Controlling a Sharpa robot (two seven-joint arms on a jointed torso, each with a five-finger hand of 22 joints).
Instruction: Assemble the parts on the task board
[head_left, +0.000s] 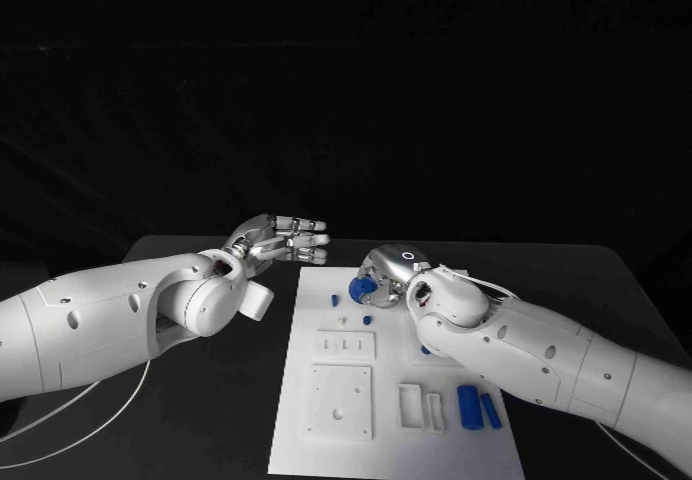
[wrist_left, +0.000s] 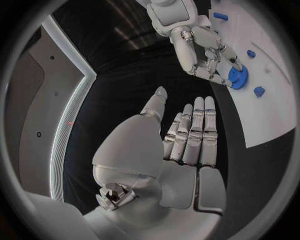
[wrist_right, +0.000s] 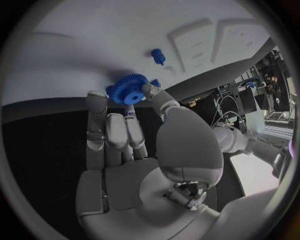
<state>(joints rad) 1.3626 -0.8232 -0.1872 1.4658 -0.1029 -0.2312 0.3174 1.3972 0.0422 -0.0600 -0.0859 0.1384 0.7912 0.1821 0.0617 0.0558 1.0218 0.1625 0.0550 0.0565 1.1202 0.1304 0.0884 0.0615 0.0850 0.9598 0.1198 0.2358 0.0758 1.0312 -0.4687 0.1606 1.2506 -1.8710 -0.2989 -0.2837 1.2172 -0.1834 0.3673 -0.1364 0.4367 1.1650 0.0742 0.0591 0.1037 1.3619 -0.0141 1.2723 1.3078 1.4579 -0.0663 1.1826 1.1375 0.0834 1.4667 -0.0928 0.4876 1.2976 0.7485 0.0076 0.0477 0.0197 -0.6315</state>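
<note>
**Right hand holds blue gear over far end of board**

Right hand (head_left: 389, 275) is over the far end of the white board (head_left: 325, 445), fingertips pinching a blue gear (wrist_right: 128, 92) w/ toothed rim; gear sits just above the board surface, can't tell if touching. A small blue peg (wrist_right: 157, 54) stands on the board near the gear. Left hand (head_left: 281, 240) hovers over the black table (head_left: 188, 440) just off the board's far left corner, fingers straight & close together, thumb apart, holding nothing. Two long blue pieces (head_left: 477, 406) lie side by side near the board's right edge, beside the right forearm
</note>
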